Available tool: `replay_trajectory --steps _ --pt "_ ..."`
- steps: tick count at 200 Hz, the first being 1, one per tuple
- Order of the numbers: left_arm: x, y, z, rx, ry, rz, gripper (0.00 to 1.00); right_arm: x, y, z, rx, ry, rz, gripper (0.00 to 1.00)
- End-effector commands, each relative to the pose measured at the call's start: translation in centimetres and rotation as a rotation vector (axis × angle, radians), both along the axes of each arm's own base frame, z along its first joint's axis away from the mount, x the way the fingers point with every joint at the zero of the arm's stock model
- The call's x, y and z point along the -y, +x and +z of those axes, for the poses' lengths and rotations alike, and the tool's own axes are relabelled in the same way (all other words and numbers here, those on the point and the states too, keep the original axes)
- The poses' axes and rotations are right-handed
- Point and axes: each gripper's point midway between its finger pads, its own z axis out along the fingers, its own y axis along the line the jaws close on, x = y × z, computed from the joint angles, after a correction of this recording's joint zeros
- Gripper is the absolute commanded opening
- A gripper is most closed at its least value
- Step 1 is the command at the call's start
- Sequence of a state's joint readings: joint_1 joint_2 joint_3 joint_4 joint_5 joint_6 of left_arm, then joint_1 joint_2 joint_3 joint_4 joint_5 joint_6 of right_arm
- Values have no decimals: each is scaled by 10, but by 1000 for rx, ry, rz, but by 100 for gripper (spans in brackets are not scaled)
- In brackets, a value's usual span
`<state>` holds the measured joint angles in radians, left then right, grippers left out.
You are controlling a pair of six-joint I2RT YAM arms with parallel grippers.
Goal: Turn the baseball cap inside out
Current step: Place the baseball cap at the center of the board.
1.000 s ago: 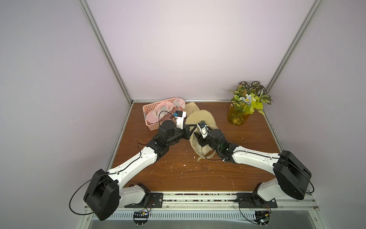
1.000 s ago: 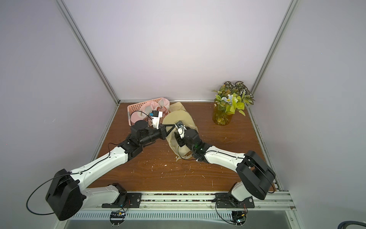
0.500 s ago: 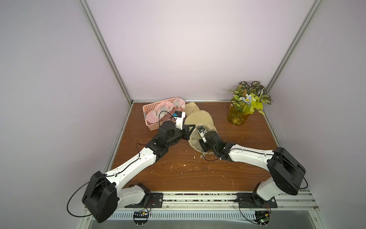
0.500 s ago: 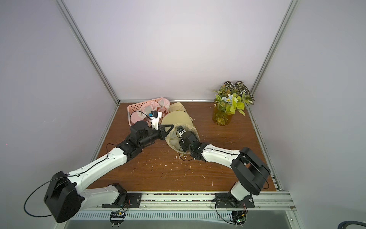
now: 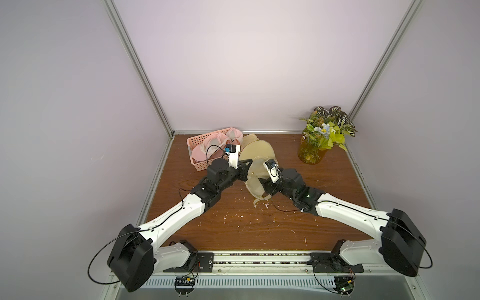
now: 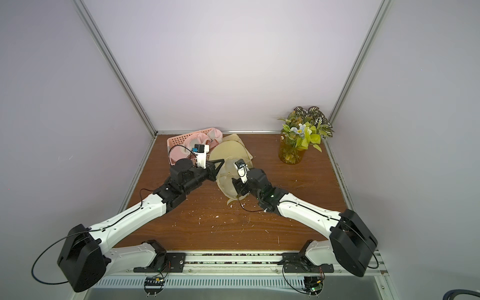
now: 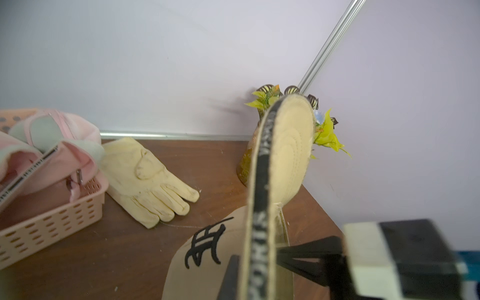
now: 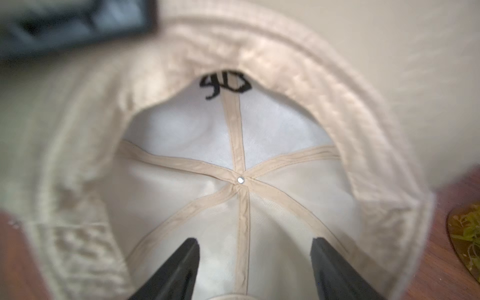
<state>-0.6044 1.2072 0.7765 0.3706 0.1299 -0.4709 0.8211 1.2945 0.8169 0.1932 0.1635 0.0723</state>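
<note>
My right tool has just spread its jaws apart inside the cap, ready to press the crown through; my left tool stays clamped on the cap's edge.

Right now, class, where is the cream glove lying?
In the left wrist view the cream glove lies on the table by the back wall, beside the pink basket.

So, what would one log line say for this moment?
left end effector: shut on baseball cap | right end effector: open inside cap | inversion: not done
</note>
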Motion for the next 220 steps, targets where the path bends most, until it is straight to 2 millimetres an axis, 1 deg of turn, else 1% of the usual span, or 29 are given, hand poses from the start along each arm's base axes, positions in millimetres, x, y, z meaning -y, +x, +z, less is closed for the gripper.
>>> replay_trajectory --steps 1,4,16,18,23,38,49,65,73,78,91,109,135,148,191,220 --pt "-10 2 24 233 -13 25 2 9 -3 34 -9 175 -2 75" --pt "-12 1 23 247 -20 26 2 12 -3 37 -17 193 -8 76" --pt "-23 0 28 311 -80 55 0 19 -4 47 -60 263 1 75" --pt "-24 0 27 315 -80 56 0 20 -5 48 -69 274 6 75" --pt "-26 0 31 347 -84 52 0 22 -6 53 -88 305 18 75" --pt "-24 1 31 404 -13 19 0 31 -9 67 -124 397 36 75" --pt "-24 3 32 444 32 27 0 39 -10 77 -150 457 26 74" --pt "-25 2 36 515 77 37 0 49 -9 86 -205 507 -4 73" --pt "-23 0 37 557 108 27 0 53 -8 92 -242 537 -27 72" --pt "-21 -1 38 581 128 14 0 56 -6 92 -277 558 -44 70" --pt "-18 -3 39 626 163 -4 0 61 -1 98 -363 645 -66 66" --pt "-9 -11 38 707 212 -65 0 60 -2 105 -454 759 -34 63" --pt "0 -21 39 817 264 -129 0 66 2 111 -543 903 -32 61" --pt "2 -24 39 846 276 -139 0 66 0 113 -578 953 -11 61" --pt "8 -33 42 906 293 -175 0 59 3 113 -627 988 17 62" --pt "13 -36 44 929 301 -187 0 57 7 108 -642 994 11 62"
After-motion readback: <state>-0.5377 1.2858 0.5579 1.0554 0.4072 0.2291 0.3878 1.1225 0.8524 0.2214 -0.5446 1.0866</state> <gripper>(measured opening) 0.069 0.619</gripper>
